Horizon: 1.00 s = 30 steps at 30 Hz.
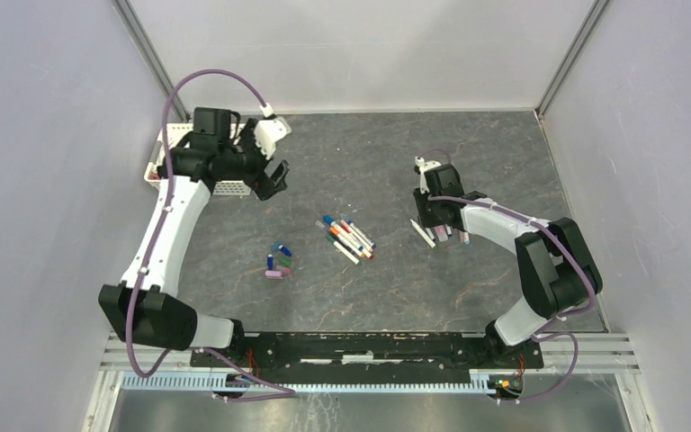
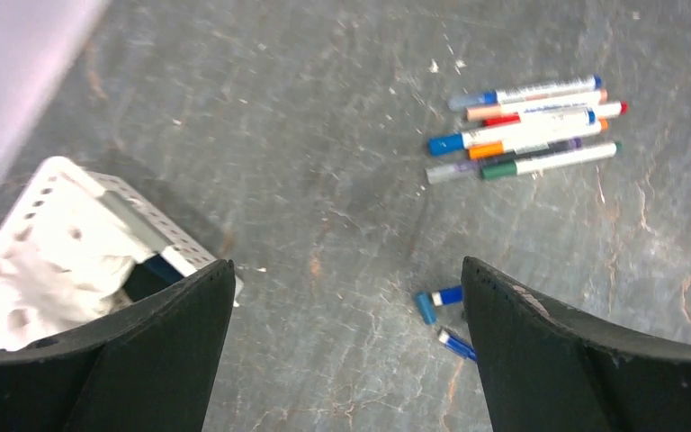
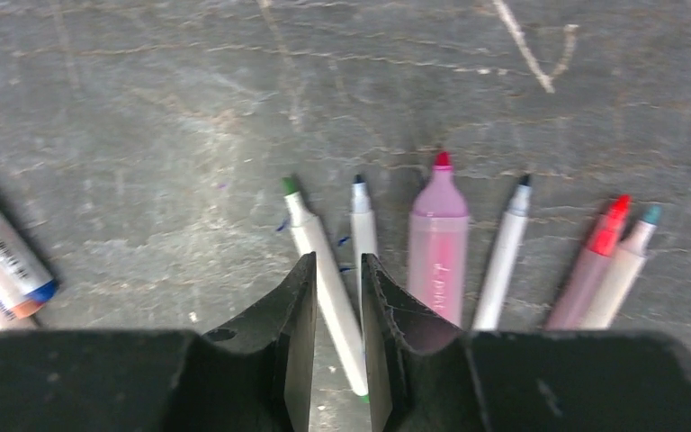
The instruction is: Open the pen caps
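Seven or so capped pens (image 1: 348, 237) lie mid-table in your top view, loose caps (image 1: 279, 262) near them, on a grey stone-look table (image 1: 504, 153) between white walls (image 1: 360, 54). Your left gripper (image 2: 346, 270) gapes empty near the basket (image 2: 63, 207). Your right gripper (image 3: 337, 261) straddles a green-tipped pen (image 3: 301, 220) among six uncapped pens (image 3: 438, 243); whether it pinches, you cannot tell. Roughly half remains, I'd judge.

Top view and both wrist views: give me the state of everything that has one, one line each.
Left claw, wide open, empty.
Right claw, slightly open, straddling the green-tipped pen, not clamping it.
Uncapped pens, six, caps off, lying side by side.
Capped pens, caps on, bundled together.
Loose caps, off, lying in a small heap.
Basket, upright, white cloth inside.
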Tool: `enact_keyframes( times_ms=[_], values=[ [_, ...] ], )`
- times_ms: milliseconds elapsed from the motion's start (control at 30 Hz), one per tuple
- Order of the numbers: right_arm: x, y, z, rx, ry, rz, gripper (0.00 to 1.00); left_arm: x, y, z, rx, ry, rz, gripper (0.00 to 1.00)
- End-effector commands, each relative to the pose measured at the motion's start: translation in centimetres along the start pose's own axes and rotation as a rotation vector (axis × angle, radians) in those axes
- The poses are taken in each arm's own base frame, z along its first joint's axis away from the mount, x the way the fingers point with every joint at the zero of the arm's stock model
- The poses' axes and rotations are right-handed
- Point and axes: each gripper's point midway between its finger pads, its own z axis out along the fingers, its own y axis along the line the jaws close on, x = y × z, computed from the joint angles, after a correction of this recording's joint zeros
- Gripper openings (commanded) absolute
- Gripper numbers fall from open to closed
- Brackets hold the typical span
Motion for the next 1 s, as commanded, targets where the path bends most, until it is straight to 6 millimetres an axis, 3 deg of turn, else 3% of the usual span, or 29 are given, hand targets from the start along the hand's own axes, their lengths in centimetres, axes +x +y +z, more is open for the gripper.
enact_keyframes(
  times_ms=[0, 100, 233, 300, 433, 767, 967],
  values=[
    [-1.7, 2.4, -0.4, -0.1, -0.045, -0.011, 0.28, -3.6, 0.9, -3.0, -0.092, -0.116, -0.084, 1.0],
    [-2.8, 4.6, -1.0, -0.142, -0.081, -0.062, 0.32, -2.9, 0.7, -2.8, -0.093, -0.1, -0.08, 1.0],
    [-4.2, 9.9, -1.8, -0.224, -0.112, -0.19, 0.34, -1.2, -1.0, -1.9, 0.006, -0.043, -0.063, 1.0],
    [-4.1, 12.3, -1.8, -0.282, -0.112, -0.226, 0.34, -0.3, -1.7, -1.5, 0.051, -0.016, -0.062, 1.0],
    [-3.6, 15.1, -0.8, -0.322, -0.085, -0.27, 0.35, 1.4, -3.1, -0.9, 0.111, 0.03, -0.069, 1.0],
    [-2.3, 16.9, 1.6, -0.299, -0.016, -0.328, 0.33, 3.3, -4.9, -0.6, 0.167, 0.063, -0.085, 1.0],
    [-3.5, 16.8, -1.0, -0.213, -0.112, -0.364, 0.33, 3.9, -4.9, -0.2, 0.175, 0.079, -0.082, 1.0]
  ],
)
